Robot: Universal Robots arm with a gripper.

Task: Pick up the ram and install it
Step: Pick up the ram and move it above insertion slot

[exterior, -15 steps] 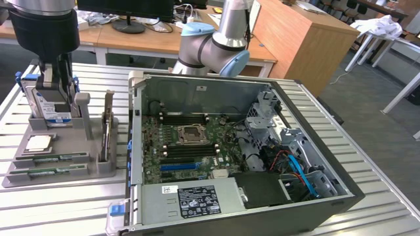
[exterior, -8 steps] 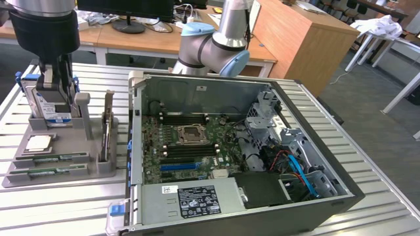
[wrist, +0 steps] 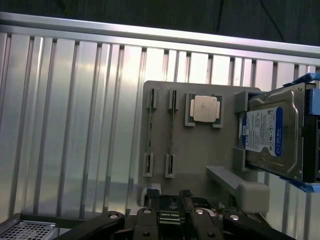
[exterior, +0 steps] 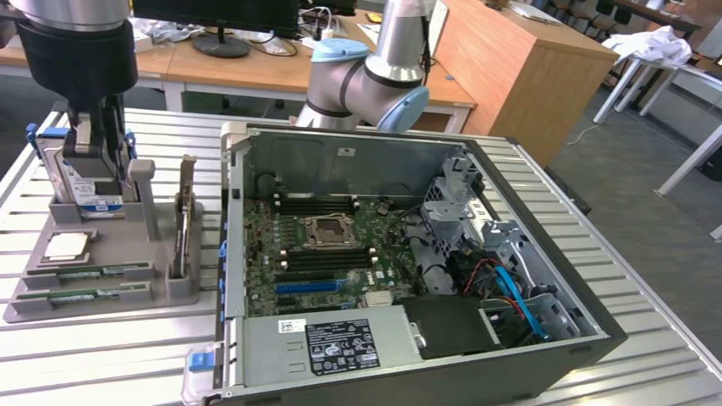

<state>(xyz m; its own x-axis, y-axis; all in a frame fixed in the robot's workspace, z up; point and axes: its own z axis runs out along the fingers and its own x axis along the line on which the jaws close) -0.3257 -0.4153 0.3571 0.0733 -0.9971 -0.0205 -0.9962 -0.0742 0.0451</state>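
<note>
At the exterior view's left, the arm's (exterior: 70, 59) thick dark cylinder hangs over a grey moulded holder (exterior: 169, 292) on the ribbed aluminium tabletop (exterior: 113, 372). In the wrist view its black metal fingers (wrist: 186, 201) stand partly open with nothing between them, touching none of the parts below.

At the holder's far end a boxy silver hard drive (exterior: 68, 178) with a blue-and-white label stands on edge. In front of it lies a square processor chip (exterior: 66, 246) with a dull metal lid. Nearest the camera, one ram stick (exterior: 88, 272) and a second ram stick (exterior: 81, 294) lie side by side in narrow slots. Both are long, thin green boards with a pale label.

Just to their right a flat expansion card (exterior: 184, 216) stands upright on the holder's edge.

Further right sits the open computer case (exterior: 338, 161), its inner walls plain grey sheet metal. Its green motherboard (exterior: 282, 254) carries a square metal-framed socket (exterior: 328, 228) and rows of dark slots. Along the near edge a silver power supply (exterior: 282, 351) bears a printed label. Blue cables (exterior: 508, 292) curl through the drive bay at the right.
</note>
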